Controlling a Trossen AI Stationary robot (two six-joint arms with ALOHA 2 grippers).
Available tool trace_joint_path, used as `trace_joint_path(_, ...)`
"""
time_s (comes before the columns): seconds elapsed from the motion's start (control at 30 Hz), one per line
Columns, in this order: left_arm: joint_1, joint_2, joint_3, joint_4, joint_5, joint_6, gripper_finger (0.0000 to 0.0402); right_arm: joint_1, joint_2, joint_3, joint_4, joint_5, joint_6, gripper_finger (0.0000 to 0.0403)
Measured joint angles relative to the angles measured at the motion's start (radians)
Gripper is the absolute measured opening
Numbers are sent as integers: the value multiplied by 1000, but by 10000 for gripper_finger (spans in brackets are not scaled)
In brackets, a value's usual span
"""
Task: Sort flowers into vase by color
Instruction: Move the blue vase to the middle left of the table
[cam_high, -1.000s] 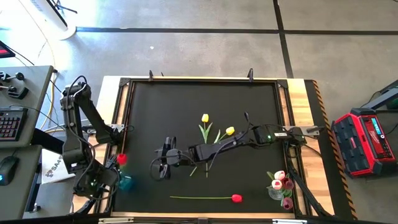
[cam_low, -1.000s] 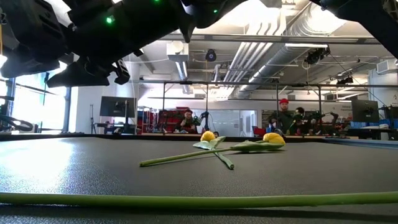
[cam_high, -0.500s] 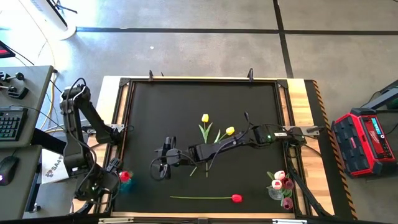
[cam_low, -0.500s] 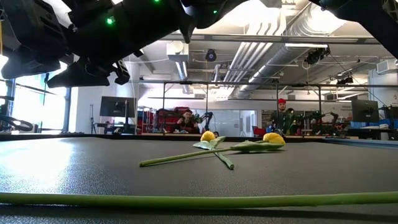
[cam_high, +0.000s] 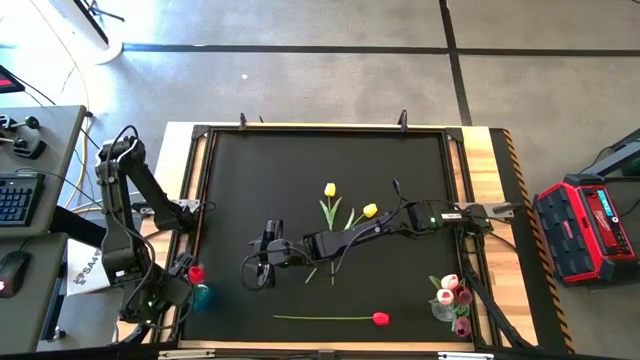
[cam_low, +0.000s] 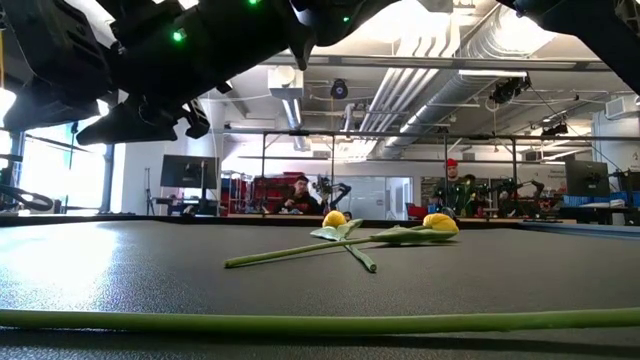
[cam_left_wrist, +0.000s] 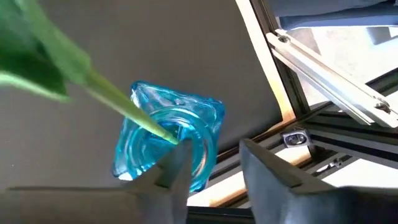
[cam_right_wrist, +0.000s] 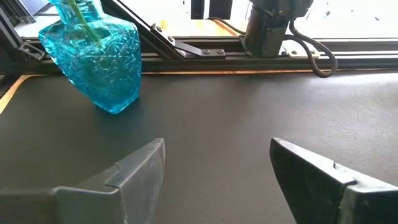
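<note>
- Your blue vase (cam_left_wrist: 166, 146) is faceted cut glass with a round mouth, standing on the matte black mat (cam_high: 300, 180) at the table's near-left corner.
- A red tulip's (cam_high: 195, 273) green stem (cam_left_wrist: 127, 106) runs into that mouth; your left gripper (cam_left_wrist: 211, 163) sits just above the rim, fingers apart with a gap showing, not on the stem.
- Your right gripper (cam_right_wrist: 216, 163) hangs mid-mat, spread wide, empty.
- Two yellow tulips (cam_high: 330, 190) lie crossed; one red tulip (cam_high: 380, 318) lies near the front edge.

Grey concrete floor (cam_high: 300, 75) crossed by dark tape lines. Exposed ducts (cam_low: 500, 45) overhead, people seated way back (cam_low: 297, 195). Red toolbox (cam_high: 590, 230) beside the table.
</note>
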Motion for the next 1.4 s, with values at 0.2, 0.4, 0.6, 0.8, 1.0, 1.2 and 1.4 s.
trace_joint_path(0.2,1,1,-1,-2,5,-6,55,0,0,0,-3,-1,0,277)
trace_joint_path(0.4,33,3,-2,-2,23,-57,37,0,0,0,-7,-14,0,277)
trace_joint_path(0.6,81,9,-2,15,-10,-212,36,2,0,0,-24,-27,1,277)
trace_joint_path(0.8,95,8,-2,7,1,-272,34,4,0,0,-29,-28,16,277)
trace_joint_path(1.0,94,7,-2,2,-13,-296,7,7,0,0,-33,-28,16,277)
trace_joint_path(1.2,94,6,-2,-4,-55,-318,3,9,0,0,-34,-28,23,277)
trace_joint_path(1.4,95,2,-4,-17,-123,-317,1,9,0,0,-37,-28,16,276)
